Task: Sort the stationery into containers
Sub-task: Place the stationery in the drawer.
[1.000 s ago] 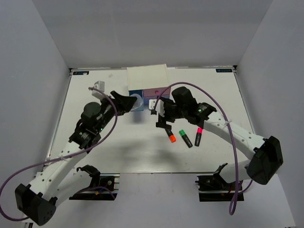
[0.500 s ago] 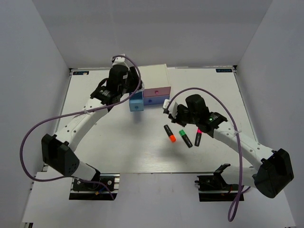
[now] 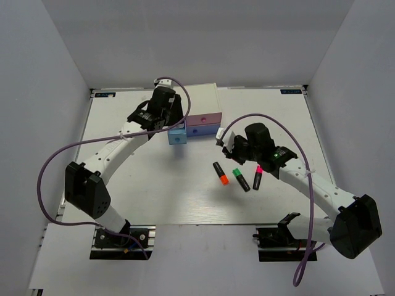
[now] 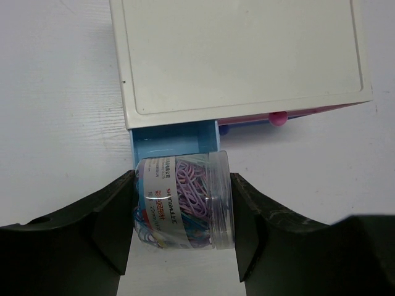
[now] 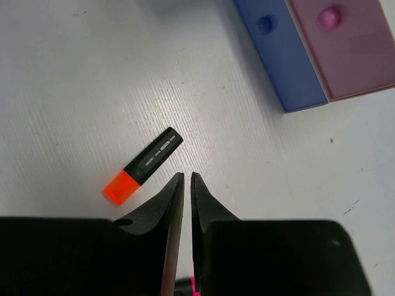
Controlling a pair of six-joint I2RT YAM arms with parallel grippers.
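Gripping a clear, smooth plastic tub of coloured paper clips, my left gripper holds it on its side, its long axis running finger to finger. It sits above the pulled-out blue drawer of the boxy white chest and hides most of the drawer's inside. My right gripper is closed and empty over the ribbed white counter. Just beside it, the orange-ended marker lies diagonally, orange end toward the counter's near edge.

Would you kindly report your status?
Left claw shut on clear round tub of coloured paper clips, over open blue drawer. Right claw shut, empty, near orange-ended black marker. Nothing blocking.
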